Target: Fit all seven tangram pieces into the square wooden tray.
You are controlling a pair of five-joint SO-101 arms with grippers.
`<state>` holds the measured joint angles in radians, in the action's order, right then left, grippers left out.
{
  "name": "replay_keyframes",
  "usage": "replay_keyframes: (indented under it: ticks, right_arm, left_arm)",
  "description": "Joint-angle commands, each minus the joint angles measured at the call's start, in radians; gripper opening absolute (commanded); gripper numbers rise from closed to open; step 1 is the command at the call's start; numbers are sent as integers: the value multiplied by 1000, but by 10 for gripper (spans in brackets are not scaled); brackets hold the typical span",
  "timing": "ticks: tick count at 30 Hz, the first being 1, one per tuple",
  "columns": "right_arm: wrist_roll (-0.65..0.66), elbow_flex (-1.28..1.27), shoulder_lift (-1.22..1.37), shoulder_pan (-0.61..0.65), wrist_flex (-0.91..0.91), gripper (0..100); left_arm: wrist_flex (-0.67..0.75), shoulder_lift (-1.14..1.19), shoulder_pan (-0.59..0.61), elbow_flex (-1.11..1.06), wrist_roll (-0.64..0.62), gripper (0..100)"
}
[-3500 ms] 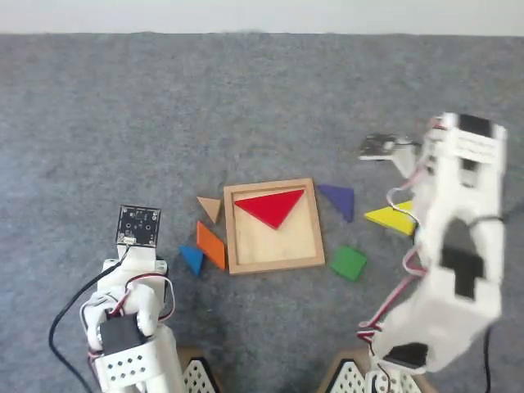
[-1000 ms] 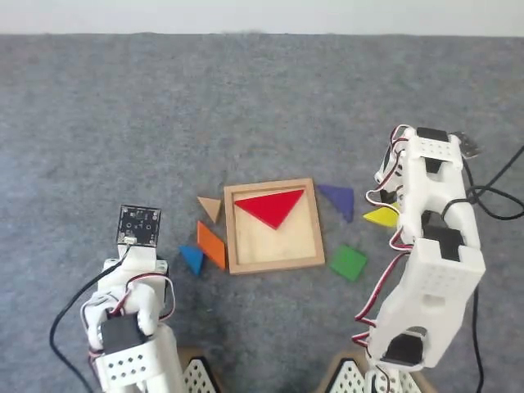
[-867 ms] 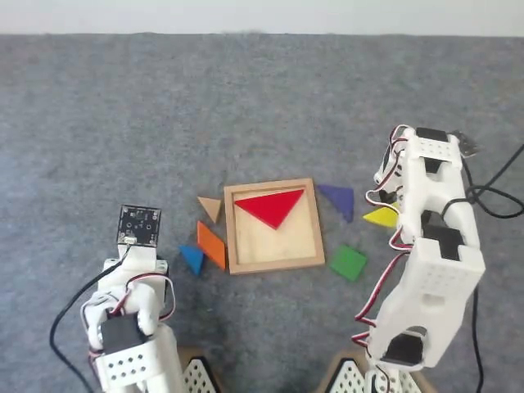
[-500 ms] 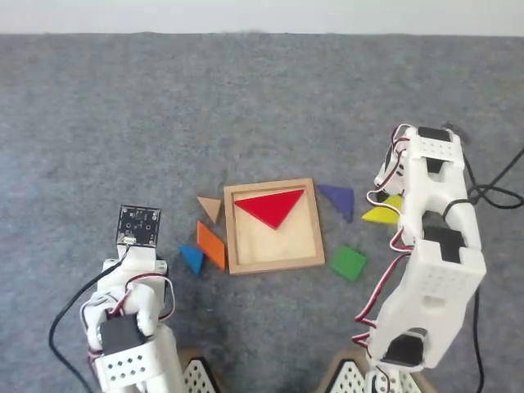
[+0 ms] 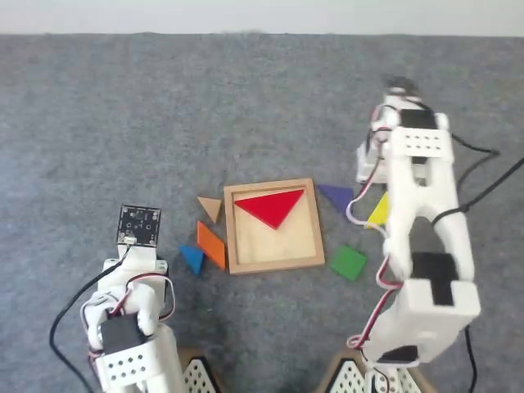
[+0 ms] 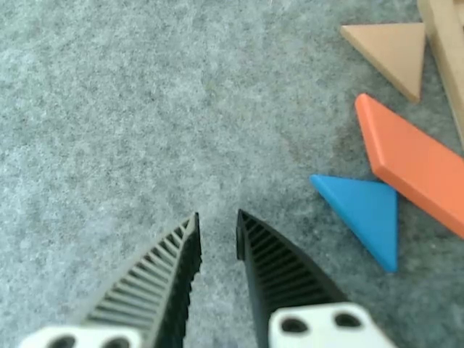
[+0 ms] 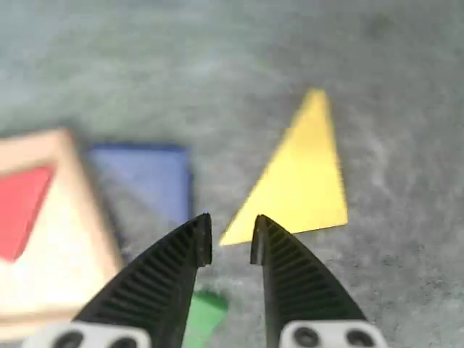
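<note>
Right gripper (image 7: 230,235): jaws narrowly parted, empty, tips just over the near corner of the yellow triangle (image 7: 301,185), which lies flat outside the tray (image 5: 237,266). Risk: this gap likely cannot span the piece, so descending may skid it toward the purple piece (image 7: 145,181) alongside. Its long edge runs from the tips away to a sharp far point. Left gripper (image 6: 217,232): narrowly parted, empty.
</note>
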<state>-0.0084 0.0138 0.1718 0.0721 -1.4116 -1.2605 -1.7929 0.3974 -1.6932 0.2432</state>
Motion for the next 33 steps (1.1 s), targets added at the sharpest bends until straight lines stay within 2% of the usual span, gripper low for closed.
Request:
replay_keyframes:
  ticks: [1,4,9,11,17,23,30,33]
  right_arm:
    - [6,40,-108,53,-38,91]
    - [-46,38,-111,42,-36,102]
    - [-144,29,-53,-47,21,260]
    - [-153,29,8,-54,56,292]
    - [-238,41,171,-82,177,283]
    - [-296,44,189,-137,186,284]
    - [-307,46,248,-136,196,286]
    - [-347,46,266,-145,205,334]
  left_arm:
    - [-5,-17,6,10,-8,80]
    - [-5,-17,6,10,-8,80]
    - [-5,-17,6,10,-8,80]
    - [-5,-17,6,10,-8,80]
    - [-5,-17,6,10,-8,80]
    - [-5,-17,6,10,-8,80]
    - [-5,-17,6,10,-8,80]
    - [-5,-17,6,10,-8,80]
